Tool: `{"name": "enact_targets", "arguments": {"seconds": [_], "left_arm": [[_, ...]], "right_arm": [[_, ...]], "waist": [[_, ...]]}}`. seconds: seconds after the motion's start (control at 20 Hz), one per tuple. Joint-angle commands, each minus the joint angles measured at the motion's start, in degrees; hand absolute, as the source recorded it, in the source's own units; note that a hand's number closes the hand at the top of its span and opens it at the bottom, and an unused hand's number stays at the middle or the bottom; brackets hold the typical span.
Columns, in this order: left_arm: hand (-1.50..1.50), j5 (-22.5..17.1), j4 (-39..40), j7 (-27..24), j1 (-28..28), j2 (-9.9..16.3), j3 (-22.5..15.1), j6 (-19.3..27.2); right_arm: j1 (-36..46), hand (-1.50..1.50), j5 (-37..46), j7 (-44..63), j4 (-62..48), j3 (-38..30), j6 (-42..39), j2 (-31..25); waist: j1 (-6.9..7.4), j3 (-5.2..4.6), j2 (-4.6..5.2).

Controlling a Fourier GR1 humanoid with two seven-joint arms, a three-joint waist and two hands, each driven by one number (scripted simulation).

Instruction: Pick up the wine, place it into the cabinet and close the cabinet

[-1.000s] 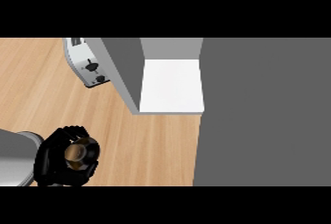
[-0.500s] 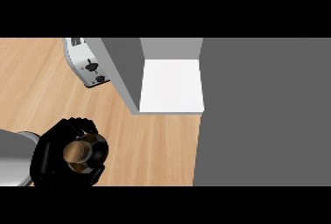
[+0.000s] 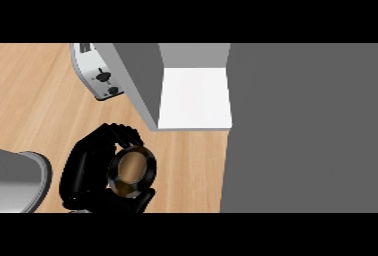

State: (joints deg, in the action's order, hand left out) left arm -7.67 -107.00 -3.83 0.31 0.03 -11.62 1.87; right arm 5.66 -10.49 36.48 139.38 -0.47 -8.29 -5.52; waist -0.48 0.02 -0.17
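**Wine in hand, cabinet not yet reached**

Head view: The wine point(image 3: 131, 170) is off the counter point(image 3: 44, 115) and held, so the pickup looks done. What is left, judging by how things lie, is carrying it into the cabinet point(image 3: 193, 97) and then shutting the door point(image 3: 137, 80). The cabinet stands open, its white floor bare, up and to the right of the fingers. The door edge juts toward the hand, just beyond the fingertips.

The left hand point(image 3: 88, 172) comes in from the lower left, its grey forearm showing at the edge of the view. Its fingers point(image 3: 118, 134) curl over the far side of the bottle and the thumb wraps the near side, so the hand is clasped round the wine. The bottle is seen from above as a dark ring with a brownish middle, sitting between fingers and thumb.

A toaster point(image 3: 100, 75) stands beyond the fingers, to the left of the cabinet door. The right hand does not show anywhere in this view.
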Motion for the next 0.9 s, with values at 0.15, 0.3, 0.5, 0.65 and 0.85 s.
{"name": "enact_targets", "arguments": {"seconds": [0.15,0.3,0.5,0.65,0.85], "left_arm": [[1.50,1.3,-2.3,5.5,-6.9,0.0,-12.8,14.8],[1.50,0.9,-0.5,10.8,-15.2,0.0,-10.7,18.3],[1.50,1.3,3.5,11.4,-21.5,0.0,-14.7,26.7],[1.50,1.6,9.3,9.2,-26.1,0.0,-18.1,32.5],[1.50,0.4,11.6,10.7,-29.7,0.0,-17.1,35.1]], "right_arm": [[-3.7,-1.50,-2.9,1.2,6.4,2.1,-0.1,1.5],[-3.1,-1.50,-4.1,5.4,10.6,1.6,1.2,0.7],[-3.3,-1.50,-8.1,3.2,8.8,-2.4,-0.5,-0.3],[-4.7,-1.50,-7.1,2.9,9.9,-1.1,-0.7,0.4],[-0.7,-1.50,-2.7,2.6,6.1,0.9,0.0,0.6]], "waist": [[-0.07,0.00,0.02],[-0.38,-0.01,-0.04],[-0.63,0.02,0.02],[-1.18,0.01,0.05],[-0.23,-0.03,0.13]]}}
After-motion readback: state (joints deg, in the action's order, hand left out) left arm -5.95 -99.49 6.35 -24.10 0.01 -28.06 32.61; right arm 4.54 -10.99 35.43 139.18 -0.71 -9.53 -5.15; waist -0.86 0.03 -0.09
